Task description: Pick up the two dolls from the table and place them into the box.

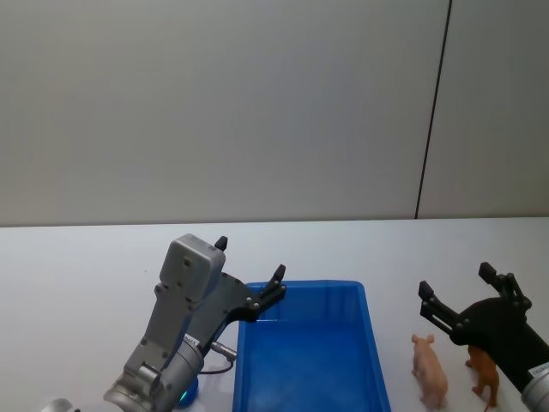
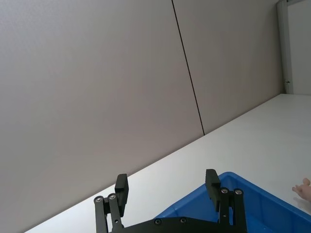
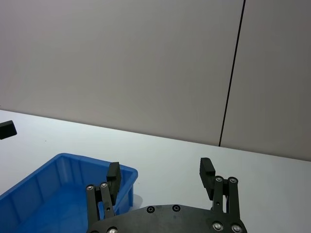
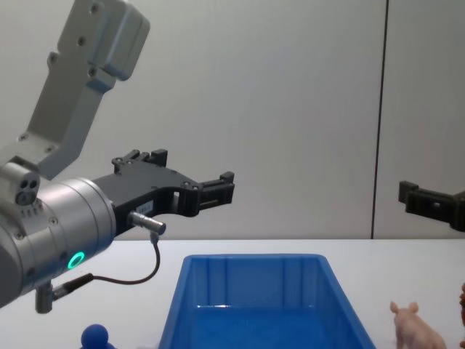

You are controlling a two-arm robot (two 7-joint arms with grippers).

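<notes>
Nothing is boxed yet: the pink pig and the brown doll are standing on the surface, right of the empty blue box. The right hand is hovering spread above them, and the left hand is hanging spread at the box's far-left corner.

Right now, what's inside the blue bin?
Visible floor of the box is bare blue, no doll inside. Its near end is out of frame. The pink pig and brown doll stand on the table to its right.
</notes>
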